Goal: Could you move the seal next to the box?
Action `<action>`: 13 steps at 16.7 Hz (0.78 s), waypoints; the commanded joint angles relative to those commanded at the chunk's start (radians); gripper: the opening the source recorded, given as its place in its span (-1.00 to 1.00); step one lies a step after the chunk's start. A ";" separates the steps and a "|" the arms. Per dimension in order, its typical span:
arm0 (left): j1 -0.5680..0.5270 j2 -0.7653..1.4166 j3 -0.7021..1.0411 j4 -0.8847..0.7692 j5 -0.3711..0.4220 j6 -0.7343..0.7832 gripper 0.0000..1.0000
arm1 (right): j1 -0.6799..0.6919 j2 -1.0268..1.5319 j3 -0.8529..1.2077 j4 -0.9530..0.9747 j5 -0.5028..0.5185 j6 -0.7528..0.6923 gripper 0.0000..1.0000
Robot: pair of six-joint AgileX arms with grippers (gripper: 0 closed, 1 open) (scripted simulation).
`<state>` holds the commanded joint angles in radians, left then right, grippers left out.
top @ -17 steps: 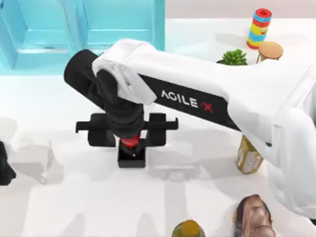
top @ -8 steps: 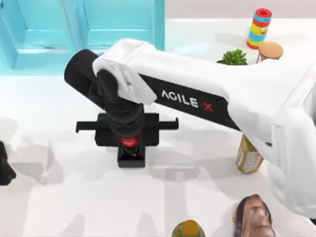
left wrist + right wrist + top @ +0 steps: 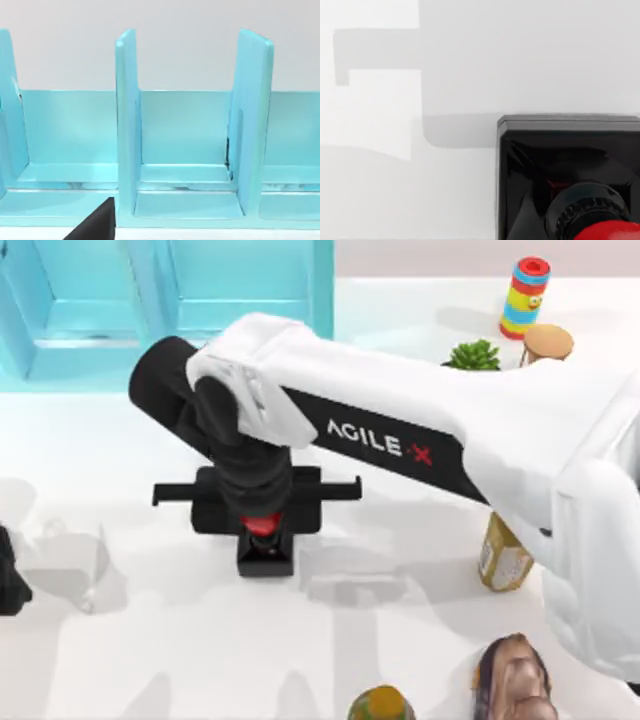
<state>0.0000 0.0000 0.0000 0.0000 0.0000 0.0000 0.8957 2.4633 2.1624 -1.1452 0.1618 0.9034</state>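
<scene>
Seal (image 3: 265,552) lifted slightly | right jaws pinching knob | bottle (image 3: 503,558) well apart

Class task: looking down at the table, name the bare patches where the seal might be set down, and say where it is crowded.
Bare white table lies between the turquoise box and the seal, and again in front of the seal toward the near edge. It is crowded at the right: bottle, plant, striped toy. The right gripper hangs over the seal.
</scene>
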 joint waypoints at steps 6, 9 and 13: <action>0.000 0.000 0.000 0.000 0.000 0.000 1.00 | -0.003 0.006 0.178 -0.173 0.002 0.001 -1.00; 0.000 0.000 0.000 0.000 0.000 0.000 1.00 | -0.003 0.007 0.193 -0.188 0.002 0.000 -1.00; 0.000 0.000 0.000 0.000 0.000 0.000 1.00 | -0.015 -0.006 0.179 -0.181 -0.002 -0.010 -1.00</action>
<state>0.0000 0.0000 0.0000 0.0000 0.0000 0.0000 0.8809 2.4571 2.3411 -1.3263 0.1599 0.8930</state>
